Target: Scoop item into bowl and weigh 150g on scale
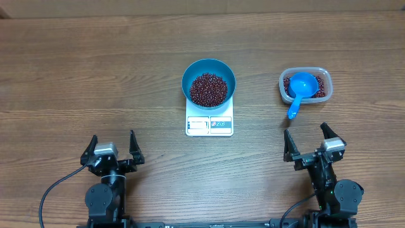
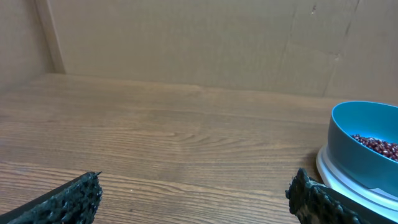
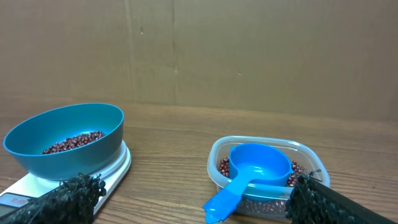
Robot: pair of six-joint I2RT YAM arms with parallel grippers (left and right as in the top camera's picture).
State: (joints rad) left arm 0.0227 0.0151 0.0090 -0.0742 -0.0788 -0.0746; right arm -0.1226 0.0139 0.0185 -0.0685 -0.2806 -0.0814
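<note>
Currently parked along the bottom edge of the overhead view: left gripper (image 1: 114,137) at lower left, right gripper (image 1: 305,130) at lower right, both spread wide and gripping nothing. At frame centre: bowl (image 1: 187,76) seated on scale (image 1: 209,125), with beans (image 1: 208,89) covering its bottom. Off to the upper right: tub (image 1: 323,76) with more beans and scoop (image 1: 302,87) lying inside, handle sticking out over the near rim toward the right gripper. Display (image 1: 198,125) too small to read, so cannot tell how near the target weight.

Likely troubles, by judgement only:
- Overshooting the weight by dumping a full scoop at once; safer to trickle near the end.
- Dragging or tipping the light, unpinned tub while pinching the handle at a slant.
- Scattering beans over the table (image 1: 76,76) by carrying a heaped scoop across the gap between tub and bowl.
- Nudging the bowl off-centre, or leaning on it with the scoop, and so spoiling the reading.
- Misjudging the grip on the handle and letting it twist while pouring.
</note>
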